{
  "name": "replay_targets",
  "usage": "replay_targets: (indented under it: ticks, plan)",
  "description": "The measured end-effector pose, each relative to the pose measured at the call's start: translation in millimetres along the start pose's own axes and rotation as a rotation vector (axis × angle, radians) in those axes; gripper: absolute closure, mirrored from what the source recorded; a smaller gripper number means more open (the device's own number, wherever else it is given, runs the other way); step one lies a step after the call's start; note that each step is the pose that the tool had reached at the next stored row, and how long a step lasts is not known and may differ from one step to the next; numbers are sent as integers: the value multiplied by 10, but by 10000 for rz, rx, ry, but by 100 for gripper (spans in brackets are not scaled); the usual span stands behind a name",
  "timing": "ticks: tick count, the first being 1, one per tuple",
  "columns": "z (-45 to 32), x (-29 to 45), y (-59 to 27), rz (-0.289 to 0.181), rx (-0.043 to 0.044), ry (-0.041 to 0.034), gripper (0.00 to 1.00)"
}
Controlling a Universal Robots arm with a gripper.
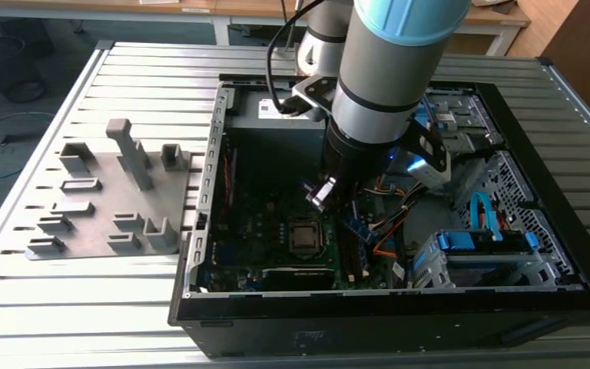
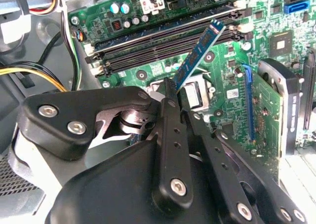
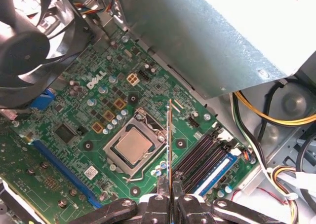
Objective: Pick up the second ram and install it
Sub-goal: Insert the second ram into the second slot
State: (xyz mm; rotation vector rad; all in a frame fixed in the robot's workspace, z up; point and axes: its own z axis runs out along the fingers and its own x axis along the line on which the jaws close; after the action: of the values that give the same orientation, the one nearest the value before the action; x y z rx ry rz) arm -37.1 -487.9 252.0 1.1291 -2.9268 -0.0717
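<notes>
the open pc case [image 1: 200, 231] lies on the slatted surface [image 1: 70, 307], and the arm [image 1: 387, 77] reaches inside. over the motherboard [image 1: 264, 231] the claw [image 2: 177, 93] is clenched on the second ram [image 2: 200, 51], which is tilted above the memory slots [image 2: 163, 41]. this looks like the insertion step; seating calls for squaring the stick to an empty slot.

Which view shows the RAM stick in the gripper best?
Second wrist view: the second ram shows its blue face, tilted above the slots, held by the gripper. First wrist view shows it edge-on. Exterior view: the arm mostly hides it.
</notes>
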Motion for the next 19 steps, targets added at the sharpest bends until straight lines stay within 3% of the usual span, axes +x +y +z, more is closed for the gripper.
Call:
replay_targets:
  ticks: [19]
  plan:
    - [0,0,0,751,29,-16,86]
